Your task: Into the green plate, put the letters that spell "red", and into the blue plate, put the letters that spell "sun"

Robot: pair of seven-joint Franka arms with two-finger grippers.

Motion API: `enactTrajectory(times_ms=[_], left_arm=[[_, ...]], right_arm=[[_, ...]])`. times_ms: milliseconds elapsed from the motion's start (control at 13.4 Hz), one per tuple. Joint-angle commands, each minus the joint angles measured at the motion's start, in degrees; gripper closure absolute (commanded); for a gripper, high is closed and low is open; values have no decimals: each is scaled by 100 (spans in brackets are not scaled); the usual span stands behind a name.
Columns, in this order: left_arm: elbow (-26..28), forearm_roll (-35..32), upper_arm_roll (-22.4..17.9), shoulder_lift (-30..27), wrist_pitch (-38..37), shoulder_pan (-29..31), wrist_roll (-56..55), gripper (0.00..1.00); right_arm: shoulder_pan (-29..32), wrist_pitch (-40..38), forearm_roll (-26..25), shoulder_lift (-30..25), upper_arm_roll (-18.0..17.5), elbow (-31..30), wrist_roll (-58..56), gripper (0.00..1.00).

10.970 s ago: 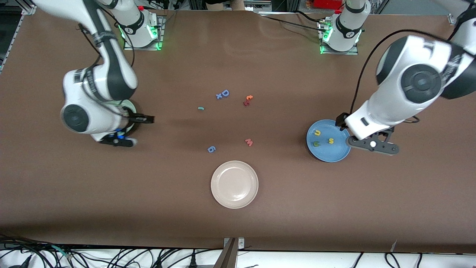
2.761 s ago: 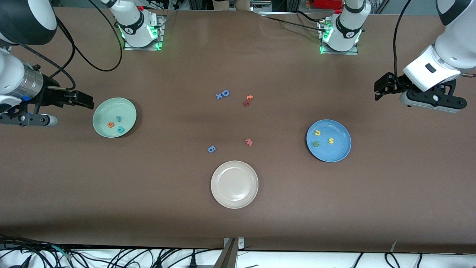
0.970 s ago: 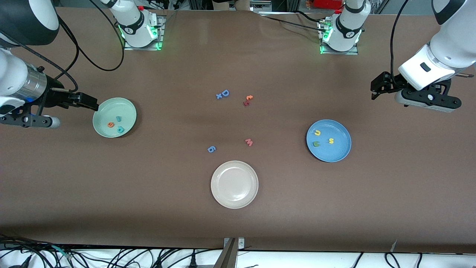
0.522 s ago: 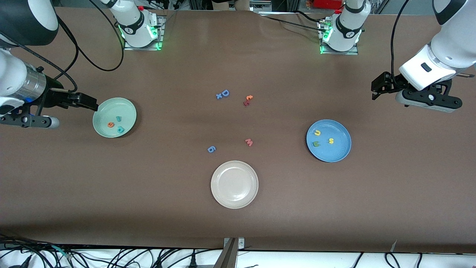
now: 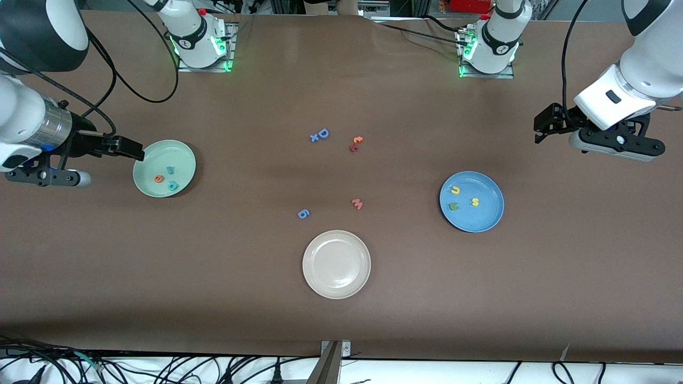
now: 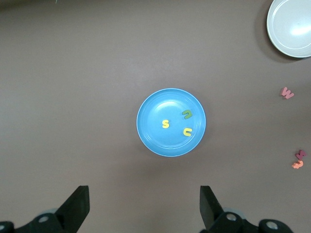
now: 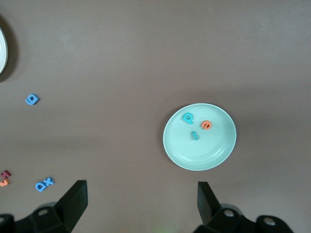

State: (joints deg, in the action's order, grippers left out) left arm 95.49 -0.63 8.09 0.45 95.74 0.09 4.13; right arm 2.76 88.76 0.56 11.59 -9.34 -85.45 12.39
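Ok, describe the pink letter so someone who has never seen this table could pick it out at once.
Find the cream-white plate at the table's middle, nearest the front camera. Just farther from the camera lie two loose letters: the pink "w" toward the left arm's end, the blue "6" toward the right arm's. It is the only pink piece.

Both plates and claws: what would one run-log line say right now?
round mint-green plate: holds e, d, r | round blue plate: holds s, u, n | left claw: open, empty | right claw: open, empty

You are seeing "s", "n", "u" lying in the blue plate (image 5: 471, 201); "e", "d", "r" in the green plate (image 5: 164, 168); loose "D" with "x" (image 5: 319, 135), "w" (image 5: 357, 204), "6" (image 5: 303, 214) lying on the table (image 5: 341, 320).
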Motion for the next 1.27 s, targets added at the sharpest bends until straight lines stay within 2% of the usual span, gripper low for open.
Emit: enactTrajectory(times_ms=[0, 1194], left_arm=[[-162, 115, 9, 70, -82, 44, 141, 0], [-162, 115, 0, 61, -82, 53, 141, 0]], right_arm=[[-30, 1, -143, -77, 12, 2, 220, 0], [-30, 80, -214, 28, 12, -34, 220, 0]])
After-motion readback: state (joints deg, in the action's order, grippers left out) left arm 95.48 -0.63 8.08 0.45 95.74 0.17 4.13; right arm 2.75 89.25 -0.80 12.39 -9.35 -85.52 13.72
